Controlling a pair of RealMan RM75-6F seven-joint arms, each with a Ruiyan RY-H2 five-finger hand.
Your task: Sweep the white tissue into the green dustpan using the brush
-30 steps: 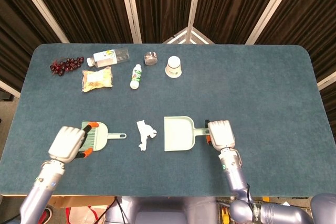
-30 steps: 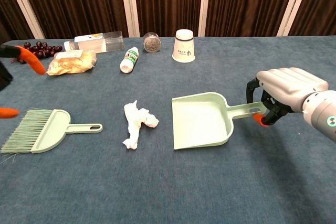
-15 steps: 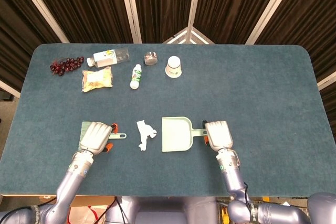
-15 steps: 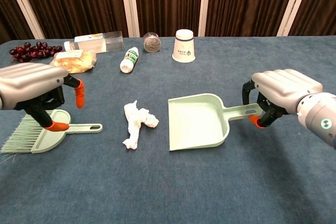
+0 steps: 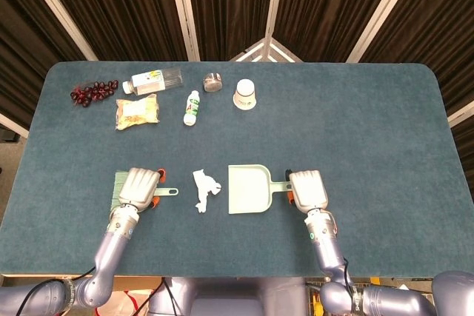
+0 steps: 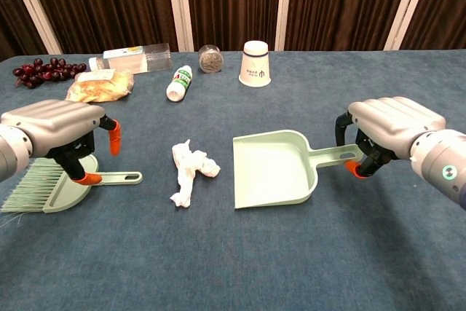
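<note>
Now left hand (image 6: 54, 125) over brush (image 6: 54, 183), fingers curled, grasp unclear. Right hand (image 6: 389, 129) fingers clasped dustpan (image 6: 273, 169) handle. Tissue (image 6: 189, 169) lay between.

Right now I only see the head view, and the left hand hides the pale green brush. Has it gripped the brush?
Observer: Not clearly. In the chest view the left hand sits over the pale green brush, one orange fingertip on it and another raised off it.
Operator: And the right hand?
Observer: The right hand curls its fingers around the end of the green plastic dustpan handle.
Operator: Is the pan flat?
Observer: Yes, it lies flat on the blue table, its mouth open toward the crumpled white tissue, apart from it.
</note>
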